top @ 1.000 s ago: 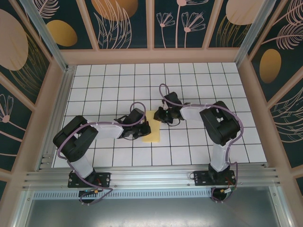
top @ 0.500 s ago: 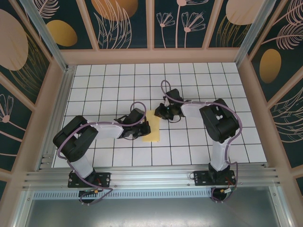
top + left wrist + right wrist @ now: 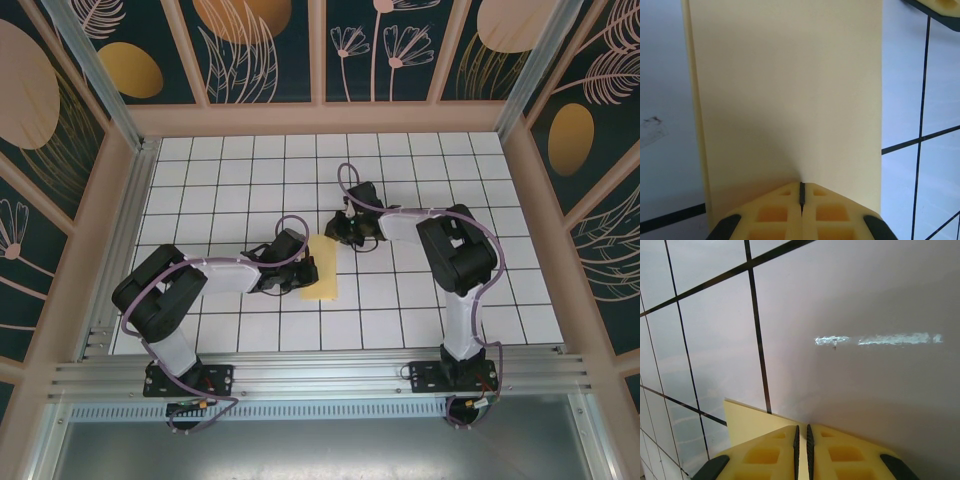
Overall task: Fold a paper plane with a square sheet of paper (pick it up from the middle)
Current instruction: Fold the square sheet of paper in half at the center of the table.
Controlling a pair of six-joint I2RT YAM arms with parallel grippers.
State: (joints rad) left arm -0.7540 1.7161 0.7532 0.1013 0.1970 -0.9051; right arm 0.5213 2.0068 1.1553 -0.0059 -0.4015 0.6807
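Surface: white tiled table (image 3: 420,170) with black grid lines, walled by dark floral panels (image 3: 265,60).
Paper: pale-yellow paper (image 3: 325,278), folded into a narrow strip, lay flat mid-table between both arms.
Left gripper (image 3: 306,272): jaws pressed tight together, tips resting on the strip's left side.
Right gripper (image 3: 338,232): jaws slightly open at the strip's far corner; whether they pinched it could not be told.

White tiled floor (image 3: 200,170), floral wall panels (image 3: 400,50)
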